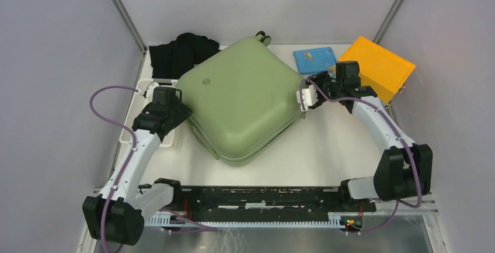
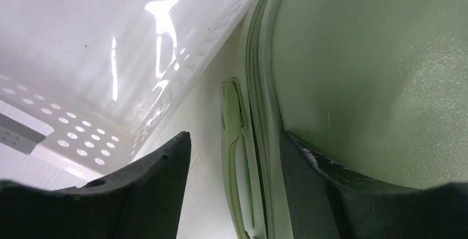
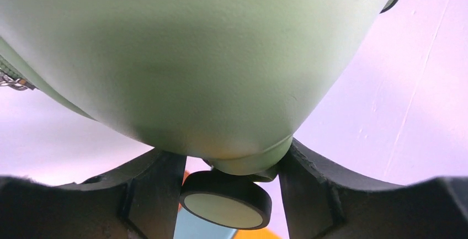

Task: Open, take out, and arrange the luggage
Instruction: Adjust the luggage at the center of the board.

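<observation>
Right gripper: pinching luggage corner, black wheel between fingers
Left gripper: straddling the zip edge, can't tell if clamped
Basket: just left

Count on the table — one sage-green luggage, with two black wheels showing at its far corner. One white perforated basket, one black cloth bundle, one light-blue box, one orange box. Robot arms — two: left arm and right arm.
</observation>
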Motion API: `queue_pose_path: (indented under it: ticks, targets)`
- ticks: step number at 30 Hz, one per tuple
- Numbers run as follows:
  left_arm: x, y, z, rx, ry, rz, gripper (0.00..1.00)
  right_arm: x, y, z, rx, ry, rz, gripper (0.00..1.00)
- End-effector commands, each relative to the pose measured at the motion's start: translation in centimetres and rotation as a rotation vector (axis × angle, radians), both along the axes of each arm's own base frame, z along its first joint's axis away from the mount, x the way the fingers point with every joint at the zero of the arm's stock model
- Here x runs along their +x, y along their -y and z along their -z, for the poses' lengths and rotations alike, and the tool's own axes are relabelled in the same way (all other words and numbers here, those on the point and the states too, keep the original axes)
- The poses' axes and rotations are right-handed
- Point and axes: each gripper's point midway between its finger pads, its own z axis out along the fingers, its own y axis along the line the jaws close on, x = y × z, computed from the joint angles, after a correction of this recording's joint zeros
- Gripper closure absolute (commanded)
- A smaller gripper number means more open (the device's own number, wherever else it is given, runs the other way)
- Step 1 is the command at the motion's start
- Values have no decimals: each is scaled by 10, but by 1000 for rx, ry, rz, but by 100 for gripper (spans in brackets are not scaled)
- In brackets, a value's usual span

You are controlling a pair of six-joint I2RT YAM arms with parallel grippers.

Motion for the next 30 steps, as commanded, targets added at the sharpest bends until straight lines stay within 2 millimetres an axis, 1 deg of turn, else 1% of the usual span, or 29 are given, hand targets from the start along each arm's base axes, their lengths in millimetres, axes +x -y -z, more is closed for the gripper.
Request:
queue_pose_path:
  ticks: [1, 6, 9, 12, 16, 17, 18, 21, 23, 25, 27, 30]
  targets:
    - [52, 11, -46, -7, 189, 44, 32, -42, -21, -7, 167, -76, 10, 36]
    - [68, 11, -43, 5, 183, 45, 32, -66, -21, -1, 205, -122, 95, 35]
    - [79, 15, -44, 2, 185, 61, 32, -79, -18, 1, 236, -152, 165, 32]
    - [91, 20, -44, 1, 180, 84, 32, -89, -12, -1, 267, -172, 235, 22]
    - [107, 25, -37, 5, 155, 113, 32, -99, -1, -5, 291, -184, 316, 5]
    - [110, 26, -35, 9, 149, 119, 32, -102, 2, -8, 294, -183, 334, 2]
    - [113, 26, -33, 11, 145, 123, 32, -104, 4, -10, 297, -181, 350, 2]
    - [122, 28, -30, 21, 130, 141, 32, -112, 8, -19, 303, -192, 370, 2]
    - [127, 30, -27, 26, 116, 152, 32, -119, 8, -28, 310, -199, 365, 2]
    - [131, 29, -26, 34, 111, 157, 32, -125, 6, -43, 332, -200, 352, 2]
    - [134, 28, -27, 43, 114, 160, 32, -129, 2, -62, 362, -203, 337, 2]
    - [137, 24, -32, 60, 117, 162, 31, -131, -4, -84, 411, -223, 325, 2]
